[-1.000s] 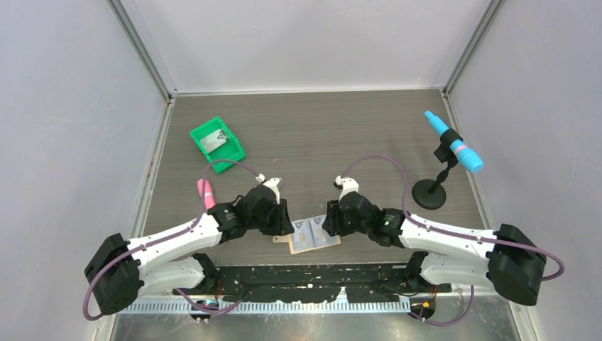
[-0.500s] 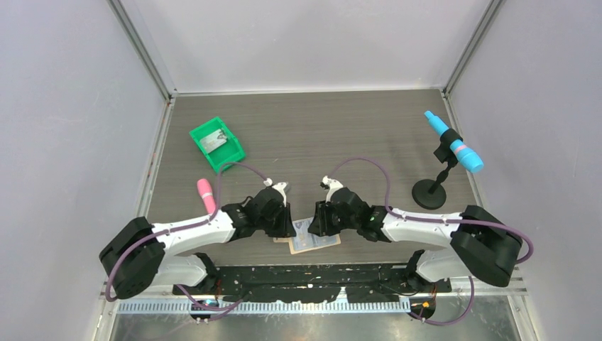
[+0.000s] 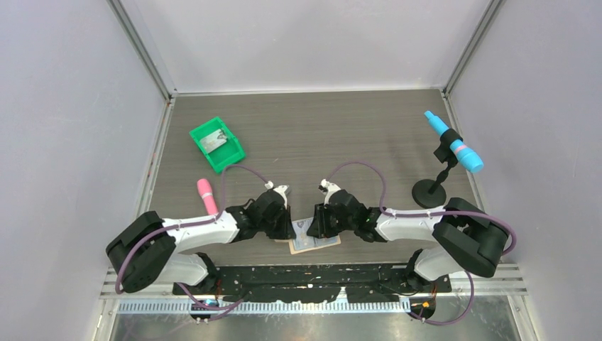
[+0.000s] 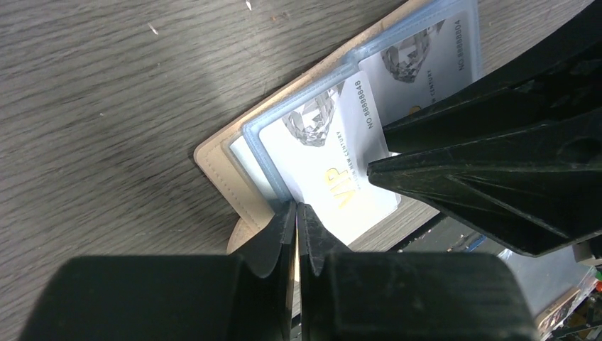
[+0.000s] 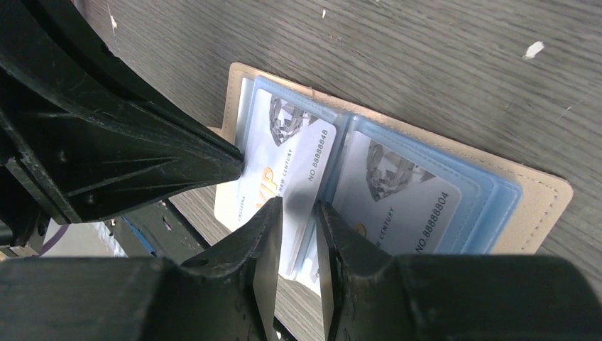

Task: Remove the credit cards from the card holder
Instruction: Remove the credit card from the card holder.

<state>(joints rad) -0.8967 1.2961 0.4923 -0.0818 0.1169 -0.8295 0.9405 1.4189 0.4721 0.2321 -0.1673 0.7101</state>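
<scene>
The tan card holder [image 3: 316,243] lies open at the table's near edge, with blue sleeves facing up. In the left wrist view its tan edge [image 4: 220,170] frames two pale credit cards [image 4: 334,156]. In the right wrist view the same cards [image 5: 405,192] sit in the holder [image 5: 546,199], and the left one sticks out past the near edge. My left gripper [image 4: 296,207] is shut, with its tips at the corner of the blue sleeve. My right gripper [image 5: 297,213] is narrowly open astride the card edges near the spine. Both grippers [image 3: 287,227] [image 3: 317,226] meet over the holder.
A green bin [image 3: 216,144] with a silvery item stands at the back left. A pink object [image 3: 206,195] lies beside my left arm. A cyan tool on a black stand [image 3: 431,192] is at the right. The table's front edge runs just below the holder.
Both arms have drawn in toward the holder. My right gripper moved left over it. My left gripper shifted slightly toward its left edge. The holder has not moved.
</scene>
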